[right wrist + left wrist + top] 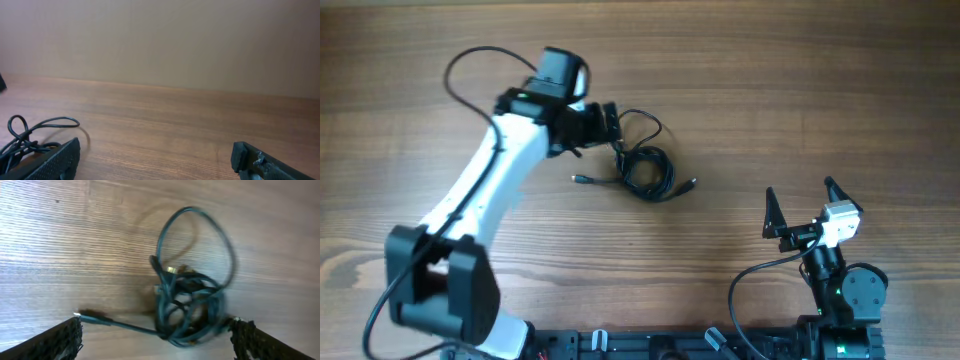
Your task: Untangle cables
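The cables (pixel 647 170) lie on the wooden table as one tangled black clump, with a loose loop (pixel 642 124) reaching toward the far side and plug ends sticking out left (pixel 578 179) and right (pixel 692 183). My left gripper (pixel 611 124) hovers at the clump's far left edge, open. In the left wrist view the cables (pixel 187 300) lie on the wood between the wide-spread fingers (pixel 65 337) of that gripper (pixel 156 326), which pinch nothing. My right gripper (pixel 800 192) stands open near the front right, away from the clump. The right wrist view shows the cables (pixel 25 142) at far left.
A thicker black wire (pixel 470 62) arcs from the left arm over the table's far left. Another wire (pixel 755 275) curls by the right arm's base. The table's front edge carries the arm mounts (pixel 650 345). A plain wall (pixel 160 40) stands behind the table.
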